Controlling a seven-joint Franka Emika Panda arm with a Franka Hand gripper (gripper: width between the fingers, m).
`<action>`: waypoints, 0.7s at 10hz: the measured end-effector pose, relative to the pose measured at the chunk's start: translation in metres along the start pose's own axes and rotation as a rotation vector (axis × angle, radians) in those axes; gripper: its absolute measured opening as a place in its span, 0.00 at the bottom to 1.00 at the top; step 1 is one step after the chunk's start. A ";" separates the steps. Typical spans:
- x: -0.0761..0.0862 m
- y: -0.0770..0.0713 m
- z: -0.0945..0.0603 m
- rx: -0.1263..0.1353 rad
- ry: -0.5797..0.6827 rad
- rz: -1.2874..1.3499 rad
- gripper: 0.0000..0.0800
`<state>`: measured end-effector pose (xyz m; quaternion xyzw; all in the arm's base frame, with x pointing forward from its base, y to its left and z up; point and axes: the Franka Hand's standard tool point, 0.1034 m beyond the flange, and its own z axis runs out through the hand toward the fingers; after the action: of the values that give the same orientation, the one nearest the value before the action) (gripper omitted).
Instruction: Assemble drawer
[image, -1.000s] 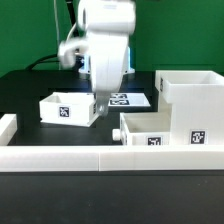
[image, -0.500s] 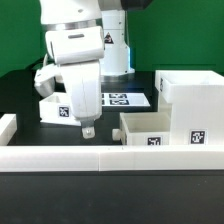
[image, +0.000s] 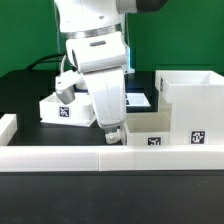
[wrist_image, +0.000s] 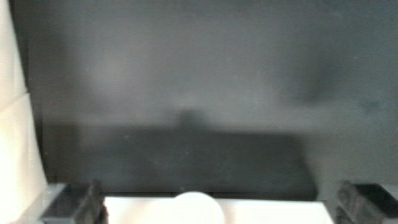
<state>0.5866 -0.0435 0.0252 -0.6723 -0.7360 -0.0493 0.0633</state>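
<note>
The tall open casing stands at the exterior view's right. One small tray sits against its left side, the other tray lies at the left. My gripper hangs low over the table just left of the tray by the casing, tilted. In the wrist view its fingers stand wide apart, so it is open and holds nothing. A white edge lies between them; I cannot tell which piece it is.
The low white wall borders the table's front, with a short stub at the left. The marker board lies flat behind the arm. The arm's white body hides part of the left tray.
The arm has swung from the left tray toward the exterior view's right and now hangs beside the tray by the casing. The trays and casing have not moved.
</note>
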 end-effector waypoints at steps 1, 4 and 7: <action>-0.001 0.000 0.000 0.000 0.000 0.001 0.81; 0.000 -0.001 0.001 0.002 0.001 0.002 0.81; 0.022 0.002 0.008 0.014 0.023 0.048 0.81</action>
<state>0.5868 -0.0201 0.0204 -0.6887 -0.7191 -0.0506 0.0777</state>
